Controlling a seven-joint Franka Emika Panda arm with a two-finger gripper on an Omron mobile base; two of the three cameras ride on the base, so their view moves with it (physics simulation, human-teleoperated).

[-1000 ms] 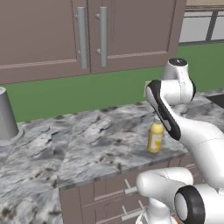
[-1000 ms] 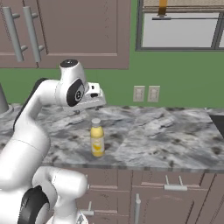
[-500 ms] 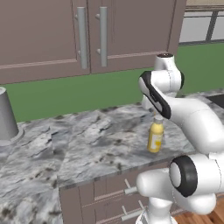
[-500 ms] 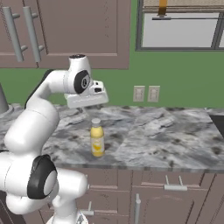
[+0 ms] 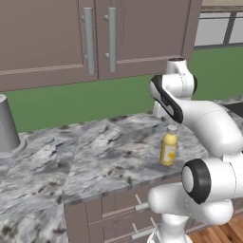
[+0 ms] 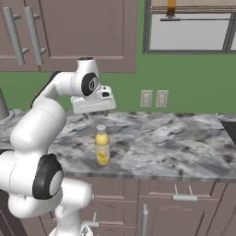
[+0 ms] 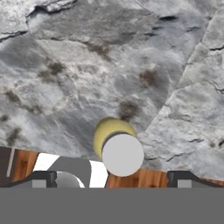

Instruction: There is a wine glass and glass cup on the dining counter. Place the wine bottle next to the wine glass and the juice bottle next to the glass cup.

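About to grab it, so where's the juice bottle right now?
The juice bottle stands upright near the front edge of the marbled worktop, just below the open gripper.

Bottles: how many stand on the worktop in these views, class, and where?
1. The juice bottle stands upright near the front edge of the marbled worktop, below the open gripper. Others may be out of frame.

juice bottle (image 5: 168, 149): yellow-orange body, white cap, pale label | surface (image 5: 99, 156): grey-and-white marbled | cabinets (image 5: 71, 38): brown, silver handles | wall (image 6: 193, 78): green | canister (image 5: 8, 123): grey | arm (image 6: 44, 120): white, dark joints | sockets (image 6: 154, 98): pale
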